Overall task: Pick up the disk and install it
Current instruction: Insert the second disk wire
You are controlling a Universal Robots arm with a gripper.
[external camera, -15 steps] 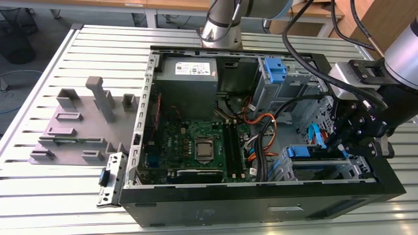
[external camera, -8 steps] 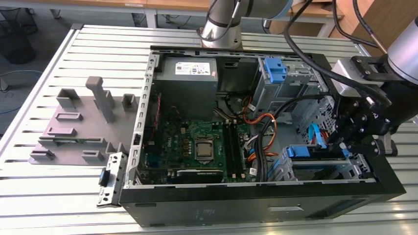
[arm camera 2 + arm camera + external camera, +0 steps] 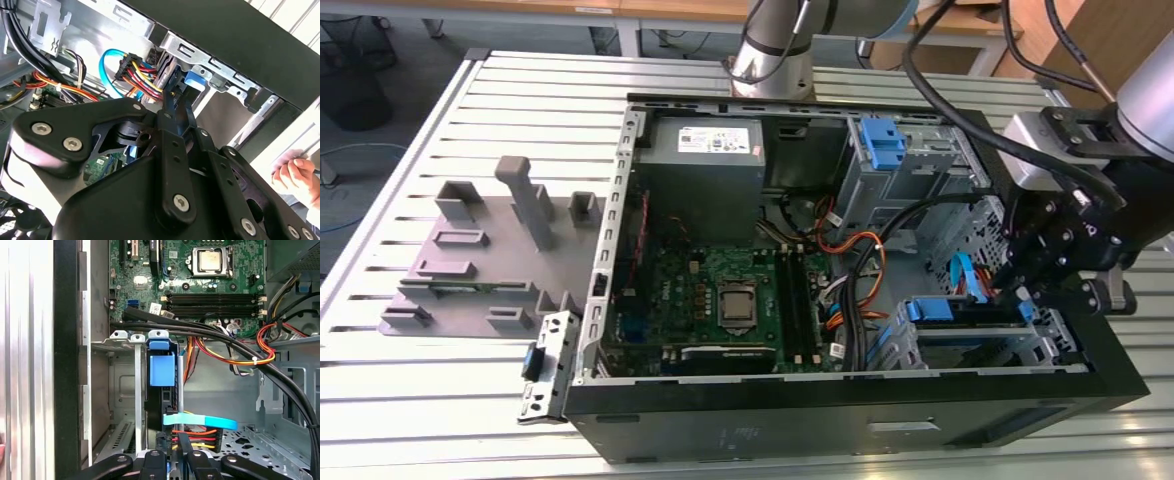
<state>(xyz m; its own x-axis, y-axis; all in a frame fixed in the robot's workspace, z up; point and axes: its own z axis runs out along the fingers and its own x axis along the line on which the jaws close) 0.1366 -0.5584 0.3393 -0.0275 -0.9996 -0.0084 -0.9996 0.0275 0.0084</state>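
In the exterior view, the grey fixture block [image 3: 487, 255] lay on the slatted table [image 3: 400, 400] at approx. 9 o'clock of the open PC case [image 3: 854, 425]; motherboard [image 3: 727, 300] sat mid-case w/ the power-supply box [image 3: 704, 140] at its 12 o'clock. Gripper [image 3: 1025, 292] hung over the drive cage [image 3: 981, 335] at the case's 4 o'clock corner. In the first wrist view, the disk [image 3: 162, 371] stood on edge in that cage, blue rail up, cables loose beside it. Gripper fingers looked pressed together just beside the disk; can't tell if they pinched it.
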